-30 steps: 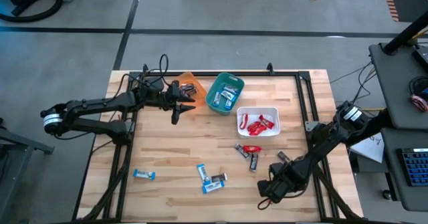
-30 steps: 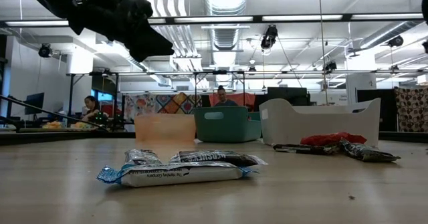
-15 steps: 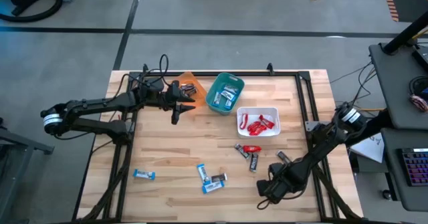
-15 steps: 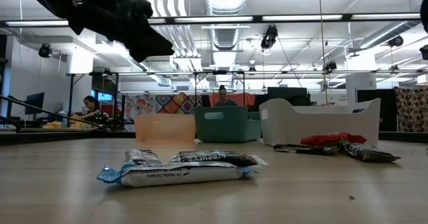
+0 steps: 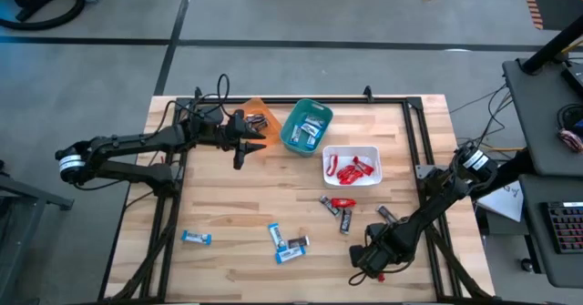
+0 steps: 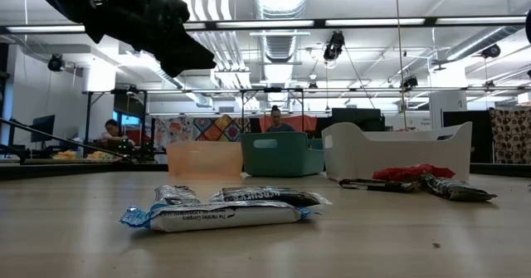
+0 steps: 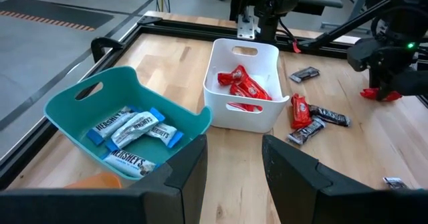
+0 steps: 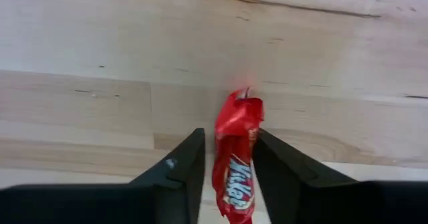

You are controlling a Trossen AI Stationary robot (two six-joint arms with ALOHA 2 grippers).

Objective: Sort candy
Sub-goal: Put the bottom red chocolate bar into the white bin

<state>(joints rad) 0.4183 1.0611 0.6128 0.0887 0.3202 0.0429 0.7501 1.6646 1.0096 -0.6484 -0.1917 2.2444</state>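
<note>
Sorting candy: the right arm took a red bar

The left gripper [image 5: 240, 147] hovered beside the orange bin [image 5: 258, 114], its fingers parted and empty, probably waiting. Blue bars [image 5: 290, 247] lay loose on the table [image 5: 228, 205]. The right gripper [image 8: 226, 158] was low near the front edge, clamped on a red candy bar [image 8: 234, 160], presumably for the white bin [image 5: 352, 182].

arms: two, dark, slim, jointed
left arm [image 5: 137, 144]: white band at base, black cables
right arm [image 5: 437, 205]: white band at base
hand fingers [image 7: 180, 177]: dark, flat, rounded tips
</note>
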